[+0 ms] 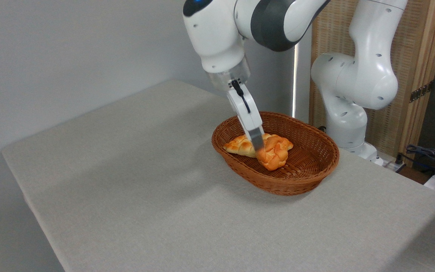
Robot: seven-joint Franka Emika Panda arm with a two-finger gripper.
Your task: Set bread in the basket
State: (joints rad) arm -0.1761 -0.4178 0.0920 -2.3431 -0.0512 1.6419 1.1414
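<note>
— Bare grey table fills the whole foreground; nothing lies on that near stretch. What sits beyond it?

— Further back, toward the right, the oval wicker basket stands flat on the table. Inside it are two pieces: the round orange-golden bread, knotted on top, and behind and to its left a paler, longer loaf with a pointed end. The two touch or overlap where they meet.

— So the bread is already in the basket?

— It is within the rim, low over the woven floor. Whether it rests on the floor or hangs just above it, I cannot tell; it looks tilted, as if partly leaning on the loaf.

— And the gripper?

— The gripper comes down at a slant from the upper left, which I judge suits reaching over the near rim. Only one finger shows clearly, lying against the bread's left side; the other is hidden behind it. The jaws look narrowed about the bread, pinching it, though the far contact is out of sight.

— What does the next move call for?

— In my judgement, spreading the jaws and lifting straight out, so neither the finger nor the bread drags the loaf along.

— Behind all that?

— The white arm's base stands beside the table's far edge.
</note>
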